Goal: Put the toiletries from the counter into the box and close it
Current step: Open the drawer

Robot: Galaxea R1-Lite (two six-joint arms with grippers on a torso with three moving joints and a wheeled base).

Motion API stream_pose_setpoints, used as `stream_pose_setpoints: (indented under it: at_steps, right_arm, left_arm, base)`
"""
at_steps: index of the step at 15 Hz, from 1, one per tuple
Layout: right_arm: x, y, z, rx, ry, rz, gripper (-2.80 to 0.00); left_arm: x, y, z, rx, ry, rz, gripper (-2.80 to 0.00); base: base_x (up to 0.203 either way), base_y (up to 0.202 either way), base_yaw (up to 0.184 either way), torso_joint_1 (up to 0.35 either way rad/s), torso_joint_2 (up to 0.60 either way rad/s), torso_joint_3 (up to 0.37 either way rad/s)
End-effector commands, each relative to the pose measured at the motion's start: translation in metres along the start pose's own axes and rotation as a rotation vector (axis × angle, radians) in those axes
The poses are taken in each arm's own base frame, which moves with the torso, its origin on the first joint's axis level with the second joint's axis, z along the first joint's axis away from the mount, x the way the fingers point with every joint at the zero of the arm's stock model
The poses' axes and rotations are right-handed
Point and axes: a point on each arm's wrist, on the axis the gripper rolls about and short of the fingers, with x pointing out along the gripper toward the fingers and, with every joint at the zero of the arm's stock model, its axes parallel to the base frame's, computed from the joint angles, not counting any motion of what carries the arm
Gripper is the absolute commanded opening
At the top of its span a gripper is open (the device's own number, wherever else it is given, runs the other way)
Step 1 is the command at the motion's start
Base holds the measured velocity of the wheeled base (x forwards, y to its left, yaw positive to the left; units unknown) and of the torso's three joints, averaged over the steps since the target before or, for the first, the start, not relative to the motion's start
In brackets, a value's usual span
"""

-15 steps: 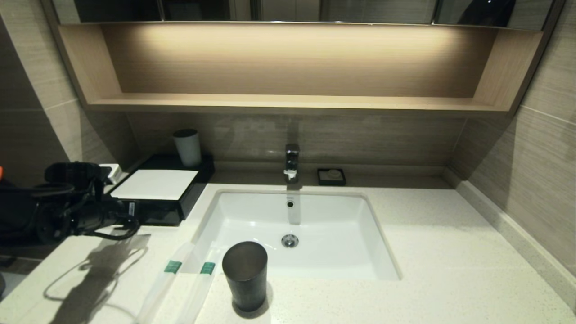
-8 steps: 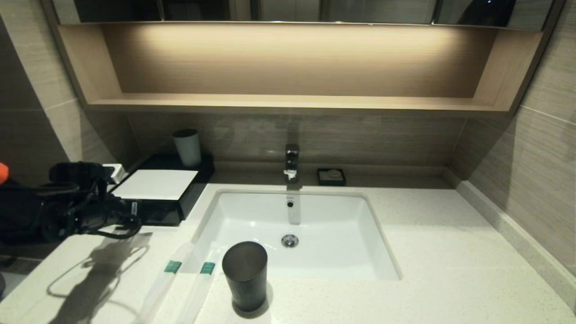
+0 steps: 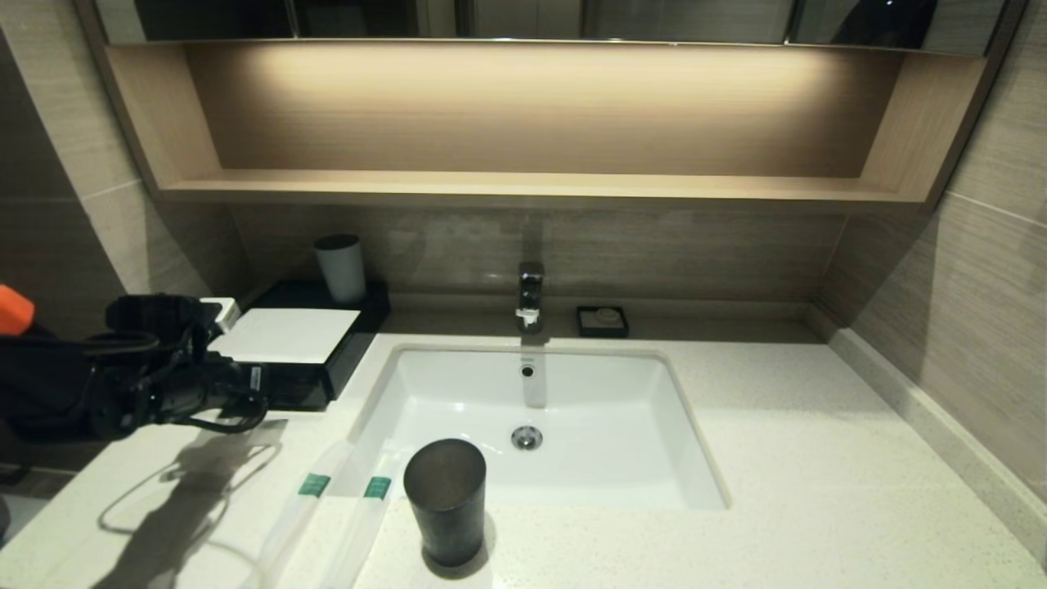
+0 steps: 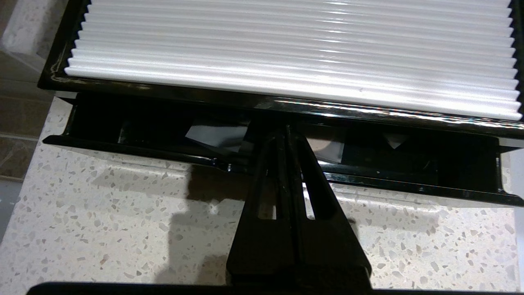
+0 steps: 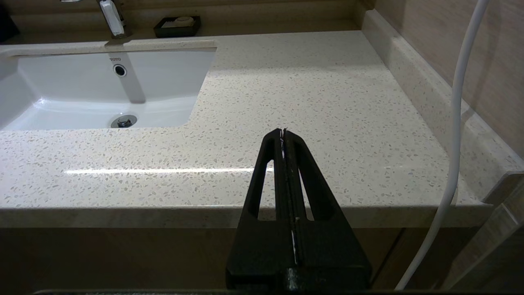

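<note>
As drawer (image 4: 270,164) gapes, left gripper (image 4: 282,135) inside

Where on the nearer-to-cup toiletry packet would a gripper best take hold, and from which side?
Grip the packet across its narrow width just below the green band, coming from above. It lies flat on the counter, so only a top-down pinch fits; the cup crowds its right, so keep the fingers clear there.

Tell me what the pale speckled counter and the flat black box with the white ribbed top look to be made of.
The pale speckled counter looks like polished stone or terrazzo-style composite: small dark and tan chips in a cream ground, with a soft sheen. The flat black box seems glossy lacquer or plastic, given sharp reflections along its rim; its white ribbed top looks like shiny moulded plastic, though glazed ceramic is possible.
</note>
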Motion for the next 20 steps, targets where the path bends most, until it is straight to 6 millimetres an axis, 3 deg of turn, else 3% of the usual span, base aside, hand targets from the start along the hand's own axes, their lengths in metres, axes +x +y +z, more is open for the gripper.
stream_pose_setpoints:
  at_steps: [1, 20]
  right_arm:
    - [0.0001, 0.0, -0.0001, 0.0, 0.002, 0.0, -2.8]
    - [0.0, 0.0, 0.0003, 0.0, 0.0, 0.0, -2.8]
  left_arm:
    - [0.0014, -0.0034, 0.0005, 0.006, -0.003, -0.008, -2.8]
    - [0.0084, -0.003, -0.0015, 0.004, 0.025, -0.003, -2.8]
  base:
    - [0.0, 0.0, 0.0, 0.0, 0.0, 0.0]
    - [0.0, 0.0, 0.0, 0.0, 0.0, 0.0]
